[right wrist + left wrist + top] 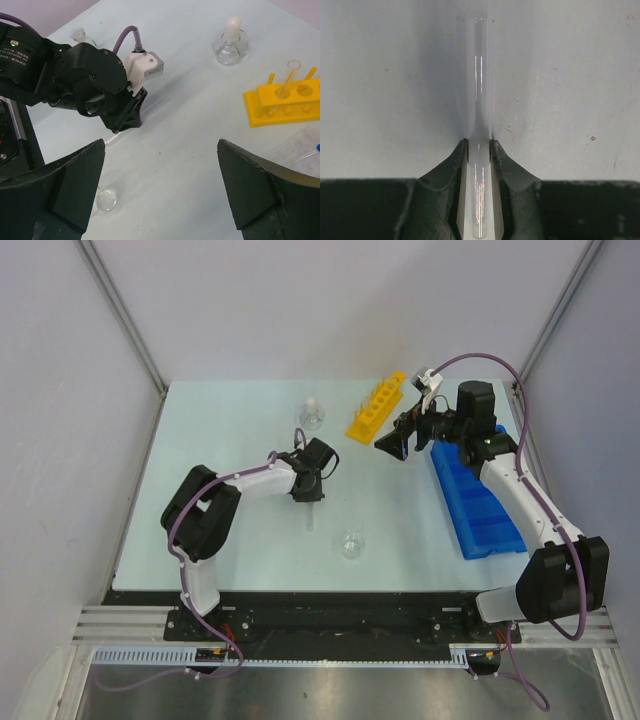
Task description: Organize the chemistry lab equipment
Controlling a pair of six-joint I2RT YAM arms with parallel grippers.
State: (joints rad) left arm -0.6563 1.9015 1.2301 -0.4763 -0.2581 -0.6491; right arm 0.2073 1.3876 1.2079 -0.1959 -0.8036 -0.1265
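a clear tube is clamped in the left gripper's jaws at mid-table, its long axis running straight out from them. the rack is set beyond, rightward, nearer the right gripper – its jaws held wide apart.

Overhead camera looks down on the table; close wrist cameras face it, the right sharing the yellow rack.

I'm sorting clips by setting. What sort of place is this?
Probably a robot test cell staged as a chemistry bench: plain panels around a pale table, a yellow tube rack, a stoppered flask, and a clear tube held in the left gripper.
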